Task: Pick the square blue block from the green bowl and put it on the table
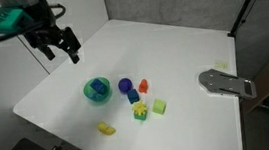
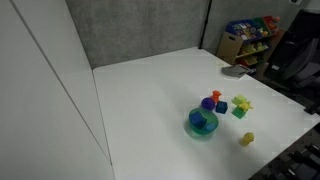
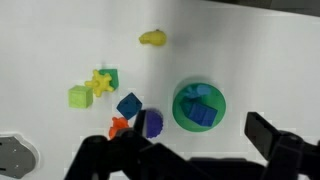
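Blue block (image 3: pixel 200 113) lies inside the green bowl (image 3: pixel 178 108), which stands on the white bench (image 1: pixel 171 41). Jaws hang spread apart, raised above the bench and well apart from the bowl. A blue-violet piece (image 1: pixel 125 85) and other small toys lie just beside the bowl.

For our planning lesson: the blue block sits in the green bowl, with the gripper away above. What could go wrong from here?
1. The open gripper may catch the rim of the green bowl and shove it while reaching the square blue block.
2. A similar blue piece lies on the table near the bowl and might be grabbed instead.
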